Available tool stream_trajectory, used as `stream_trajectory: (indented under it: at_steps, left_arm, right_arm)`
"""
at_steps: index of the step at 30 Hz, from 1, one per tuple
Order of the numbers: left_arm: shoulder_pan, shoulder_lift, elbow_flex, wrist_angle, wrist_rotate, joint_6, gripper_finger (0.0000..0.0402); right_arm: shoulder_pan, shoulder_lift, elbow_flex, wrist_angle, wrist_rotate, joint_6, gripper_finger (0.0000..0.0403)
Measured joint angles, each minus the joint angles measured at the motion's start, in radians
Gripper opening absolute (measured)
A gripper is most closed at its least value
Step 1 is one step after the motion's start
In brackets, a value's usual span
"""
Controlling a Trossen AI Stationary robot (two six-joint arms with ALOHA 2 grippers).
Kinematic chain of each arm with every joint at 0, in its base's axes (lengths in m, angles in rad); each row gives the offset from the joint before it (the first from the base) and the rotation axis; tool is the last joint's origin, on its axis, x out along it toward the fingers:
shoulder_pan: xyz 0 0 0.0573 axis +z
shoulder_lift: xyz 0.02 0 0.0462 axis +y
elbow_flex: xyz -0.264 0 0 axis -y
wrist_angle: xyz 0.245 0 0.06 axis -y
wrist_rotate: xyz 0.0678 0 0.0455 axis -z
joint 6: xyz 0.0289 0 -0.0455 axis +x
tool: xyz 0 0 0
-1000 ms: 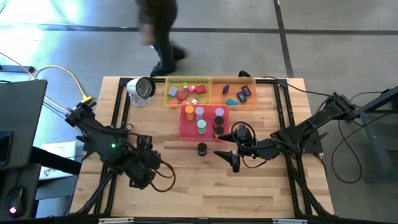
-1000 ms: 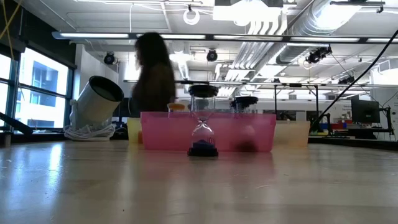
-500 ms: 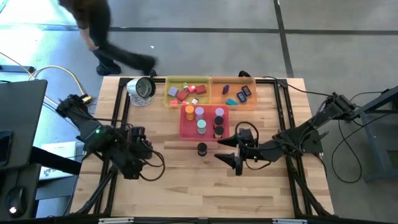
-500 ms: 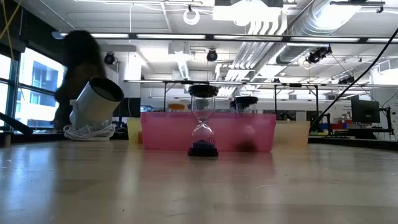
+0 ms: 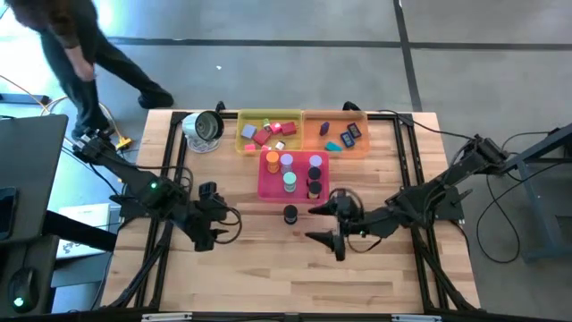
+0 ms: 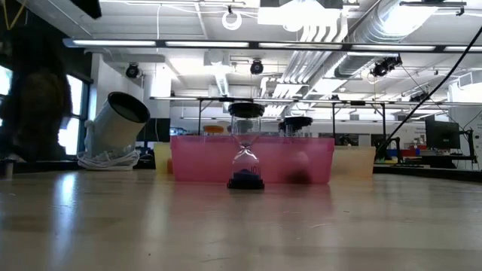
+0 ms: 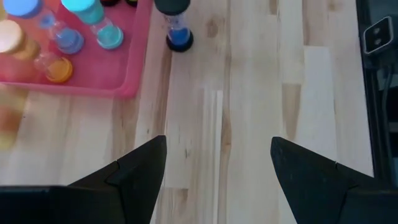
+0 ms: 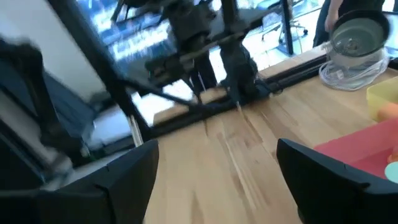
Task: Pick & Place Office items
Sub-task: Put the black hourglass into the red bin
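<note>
- Wooden table [image 5: 268,268] seen from the high view: the pink tray [image 5: 266,183] sits mid-table, holding small hourglass-like timers with orange, lilac, teal and black caps. Behind it lie the yellow tray [image 5: 243,143] with red, pink and grey blocks and the orange tray [image 5: 313,136] with blue and dark rectangular pieces. One black-capped timer [image 5: 290,215] stands alone on the bare wood just in front of the pink tray. The right gripper [image 5: 323,223] hangs just right of it, fingers spread wide and empty. The left gripper [image 5: 213,231] waits well to the left, also spread. A silver-rimmed round object [image 5: 206,127] lies at the far left corner, and a person [image 5: 63,36] walks past beyond the table.
- Low view: the lone timer stands upright [image 6: 245,147] with blue sand in its lower bulb, in front of the pink tray's wall [image 6: 301,162]; no gripper shows.
- Left wrist view: its two fingers [image 7: 140,174] stand apart with nothing between them; the timer [image 7: 177,28] stands just off the tray's corner.
- Right wrist view: the fingers [image 8: 118,180] are parted and hold nothing; the pink tray's edge [image 8: 367,152] is near.
- Judgement: nearly all pieces look sorted; only the lone timer seems left, most likely for the right arm.
</note>
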Motion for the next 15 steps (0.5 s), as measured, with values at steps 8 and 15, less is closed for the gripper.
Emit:
stream_trajectory:
  at_steps: [8, 15]
  left_arm:
    - [0.010, 0.000, -0.114, 0.145, 0.100, 0.000, 0.0281]
    - [0.010, 0.000, -0.147, 0.248, 0.112, 0.000, 0.0281]
  right_arm:
    - [-0.022, 0.137, 0.000, 0.014, -0.022, -0.148, 0.0315]
    - [-0.062, 0.182, 0.000, 0.049, -0.028, -0.236, 0.0315]
